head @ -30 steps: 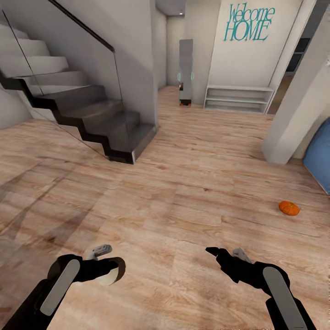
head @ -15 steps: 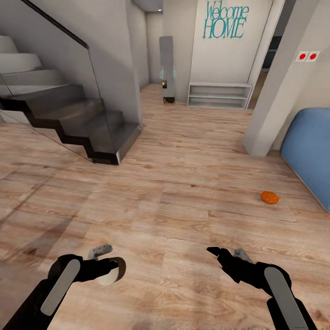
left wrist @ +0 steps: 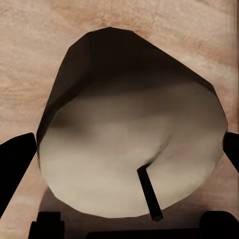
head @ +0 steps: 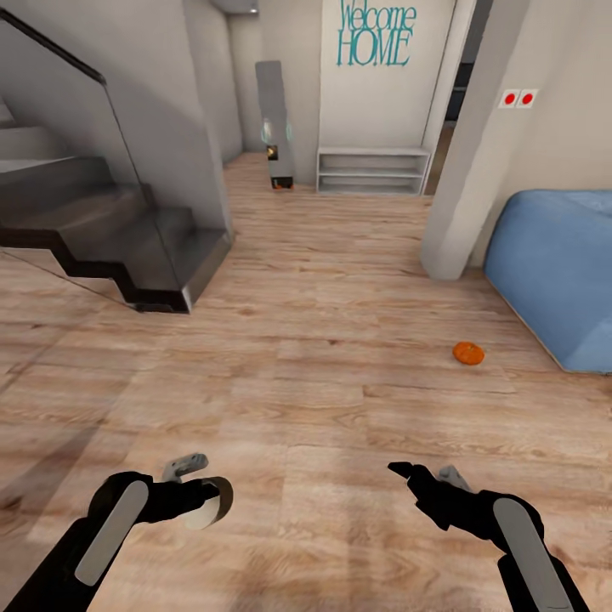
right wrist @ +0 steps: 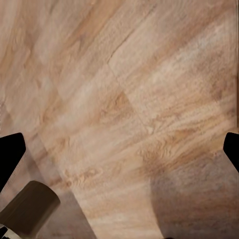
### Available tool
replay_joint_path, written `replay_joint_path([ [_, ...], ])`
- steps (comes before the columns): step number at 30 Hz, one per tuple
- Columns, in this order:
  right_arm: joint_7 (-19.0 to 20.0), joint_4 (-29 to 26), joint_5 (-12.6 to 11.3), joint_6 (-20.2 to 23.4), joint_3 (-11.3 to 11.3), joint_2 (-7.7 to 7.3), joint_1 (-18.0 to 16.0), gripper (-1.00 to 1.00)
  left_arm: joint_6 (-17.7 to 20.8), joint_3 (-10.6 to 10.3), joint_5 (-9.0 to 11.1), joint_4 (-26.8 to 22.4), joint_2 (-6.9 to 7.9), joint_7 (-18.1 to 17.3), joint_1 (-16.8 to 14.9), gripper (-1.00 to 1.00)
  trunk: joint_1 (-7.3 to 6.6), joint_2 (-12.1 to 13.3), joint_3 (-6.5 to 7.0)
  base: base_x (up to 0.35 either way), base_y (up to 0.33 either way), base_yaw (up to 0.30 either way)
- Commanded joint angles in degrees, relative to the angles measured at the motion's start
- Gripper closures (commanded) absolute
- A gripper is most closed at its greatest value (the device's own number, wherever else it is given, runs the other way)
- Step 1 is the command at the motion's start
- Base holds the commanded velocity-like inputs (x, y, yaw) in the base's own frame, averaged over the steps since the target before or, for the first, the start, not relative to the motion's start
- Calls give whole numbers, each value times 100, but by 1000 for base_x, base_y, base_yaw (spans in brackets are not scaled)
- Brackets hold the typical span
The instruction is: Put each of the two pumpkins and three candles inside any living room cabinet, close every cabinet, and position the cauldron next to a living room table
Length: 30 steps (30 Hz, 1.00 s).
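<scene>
A pale beige candle (left wrist: 129, 149) with a short dark wick sits clamped between the jaws of the left gripper (head: 204, 501), held low over the wooden floor (head: 323, 382) at the near left of the head view. An orange pumpkin (head: 468, 353) lies on that floor further off to the right, just beside a blue sofa (head: 557, 263) and near a pale pillar (head: 472, 144). The right gripper (head: 416, 476) hangs empty above the planks, its jaws spread apart. Beyond, a dark staircase (head: 102, 229) rises at the left, and a low white shelf unit (head: 372, 170) stands against the far wall under teal "Welcome HOME" lettering (head: 374, 34).
</scene>
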Motion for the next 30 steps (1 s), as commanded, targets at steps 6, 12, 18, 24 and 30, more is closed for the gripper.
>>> replay_joint_path([
  [6,-59,13,-60,13,-3,-2,-5,-100,5,-11,74,-7,6,59,-4,100,0,-2,-30,60,0,-226],
  [12,-59,19,-60,13,-3,-2,-5,-100,5,-11,74,-7,10,59,-3,100,0,-2,-56,105,0,-226],
  [18,-59,30,-60,9,-3,3,-5,-100,5,-11,71,-7,2,59,-3,100,0,-2,-82,111,0,-226],
  [24,-57,59,-60,9,-103,5,-5,-100,5,-11,72,-7,4,60,2,100,0,-2,-108,116,0,-226],
  [30,-50,67,-61,13,-337,-3,-5,-100,5,-11,69,-7,0,59,-2,100,0,-2,-133,105,0,-226],
])
